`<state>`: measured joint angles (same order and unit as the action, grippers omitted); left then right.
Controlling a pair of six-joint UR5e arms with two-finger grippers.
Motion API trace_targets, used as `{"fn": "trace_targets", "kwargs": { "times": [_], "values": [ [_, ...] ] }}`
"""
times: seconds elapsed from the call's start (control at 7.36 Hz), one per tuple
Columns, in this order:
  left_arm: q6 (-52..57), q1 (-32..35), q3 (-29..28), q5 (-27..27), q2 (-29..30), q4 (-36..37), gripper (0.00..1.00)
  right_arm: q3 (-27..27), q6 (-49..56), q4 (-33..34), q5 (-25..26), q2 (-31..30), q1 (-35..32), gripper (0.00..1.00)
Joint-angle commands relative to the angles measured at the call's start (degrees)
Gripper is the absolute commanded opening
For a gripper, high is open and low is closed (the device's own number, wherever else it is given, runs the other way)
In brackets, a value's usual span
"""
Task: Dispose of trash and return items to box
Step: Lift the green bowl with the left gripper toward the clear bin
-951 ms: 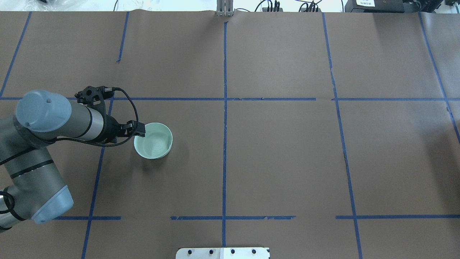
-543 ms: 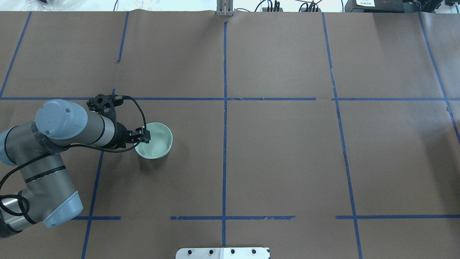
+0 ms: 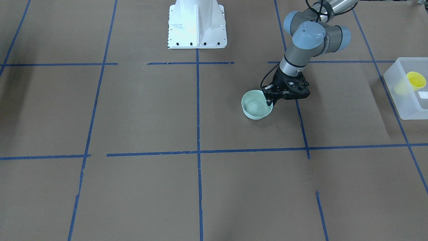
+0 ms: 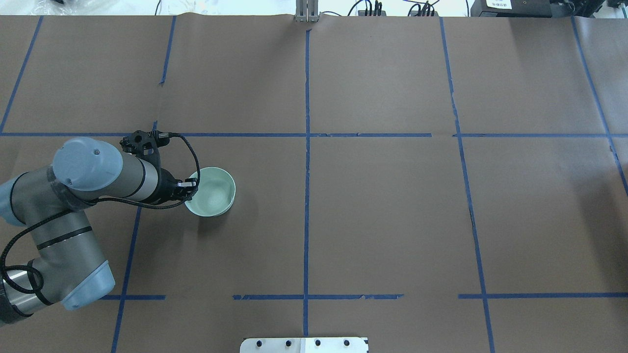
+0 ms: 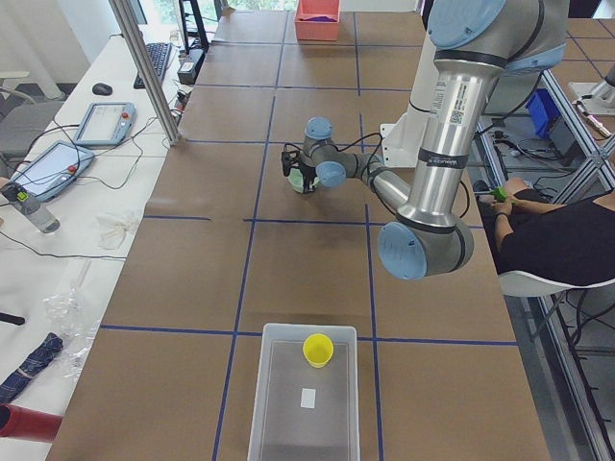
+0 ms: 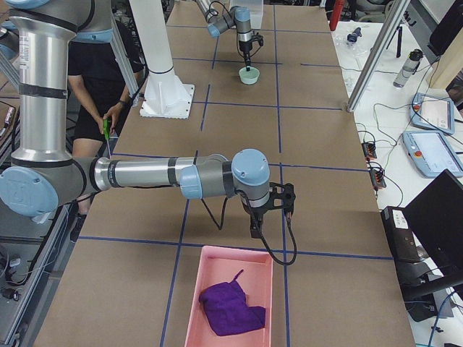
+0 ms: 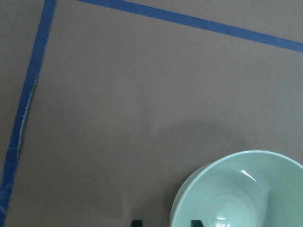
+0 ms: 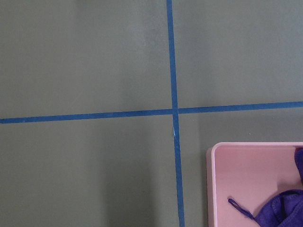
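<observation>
The pale mint-green bowl (image 4: pixel 214 195) stands upright on the brown table, left of centre; it also shows in the front view (image 3: pixel 254 107) and the left wrist view (image 7: pixel 241 194). My left gripper (image 4: pixel 190 188) is down at the bowl's left rim. In the left wrist view its jaws (image 7: pixel 165 223) stand apart, one fingertip (image 7: pixel 136 222) outside the rim and one inside, and it is closing. The yellow cup (image 3: pixel 415 80) stands inside the translucent box (image 3: pixel 396 97) at the table's left end. My right gripper (image 6: pixel 255 228) hangs above the table near a pink bin; I cannot tell if it is open or shut.
A pink bin (image 6: pixel 217 269) holding a purple cloth (image 6: pixel 230 307) lies at the table's right end, its corner in the right wrist view (image 8: pixel 222 156). The white robot base (image 3: pixel 196 23) stands mid-table at the robot's edge. Blue tape lines grid the table.
My left gripper lowered at the bowl's left rim and began to close on it. The bowl has not moved.
</observation>
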<state>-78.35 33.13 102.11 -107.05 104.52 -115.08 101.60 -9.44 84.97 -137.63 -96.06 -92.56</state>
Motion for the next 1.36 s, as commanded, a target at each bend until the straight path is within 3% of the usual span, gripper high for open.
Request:
{"fn": "trace_targets", "kwargs": {
  "times": [0.0, 0.27, 0.54, 0.68, 0.95, 1.22],
  "values": [
    [0.39, 0.53, 1.75, -0.79, 0.60, 0.12, 0.00, 0.09, 0.12, -0.07, -0.44, -0.01, -0.08, 1.00],
    [1.61, 5.15, 8.17, -7.43, -2.29, 2.13, 0.00, -0.52, 0.21, 0.02, -1.32, 0.08, 0.01, 1.00],
    [9.39, 14.30, 9.15, -11.15, -3.26, 4.49, 0.00, -0.53, 0.03, 0.10, -1.41, -0.10, 0.10, 1.00],
    [15.27, 16.77, 10.55, -11.25, -6.75, 5.03, 0.00, -0.70, 0.29, 0.02, -0.80, -0.10, 0.18, 1.00],
    [28.98, 22.66, 10.39, -16.40, -12.30, 4.78, 0.00, -4.45, 0.55, -0.16, -0.79, -0.01, 0.88, 1.00],
    [44.43, 35.63, 4.19, -23.87, -13.73, 5.21, 0.00, -5.36, 0.04, -0.25, -0.97, 0.95, 1.50, 1.00]
  ]
}}
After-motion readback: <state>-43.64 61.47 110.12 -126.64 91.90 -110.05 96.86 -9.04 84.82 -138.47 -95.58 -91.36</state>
